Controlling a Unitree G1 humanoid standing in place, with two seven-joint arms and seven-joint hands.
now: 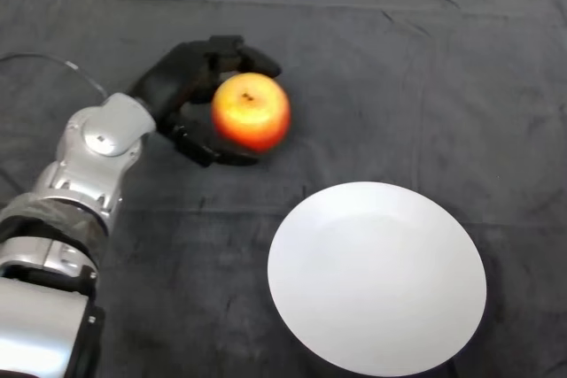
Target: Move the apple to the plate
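A red and yellow apple (252,111) is at the upper middle left of the head view, stem side up. My black left hand (182,79) is curled round it from the left: fingers (239,52) wrap over its far side and the thumb (213,151) hooks under its near side. I cannot tell whether the apple rests on the cloth or is just lifted. A white round plate (376,276) lies empty at the lower right, a short way from the apple.
A dark grey cloth (425,86) with a few creases covers the whole table. My silver-grey forearm (84,174) comes in from the lower left.
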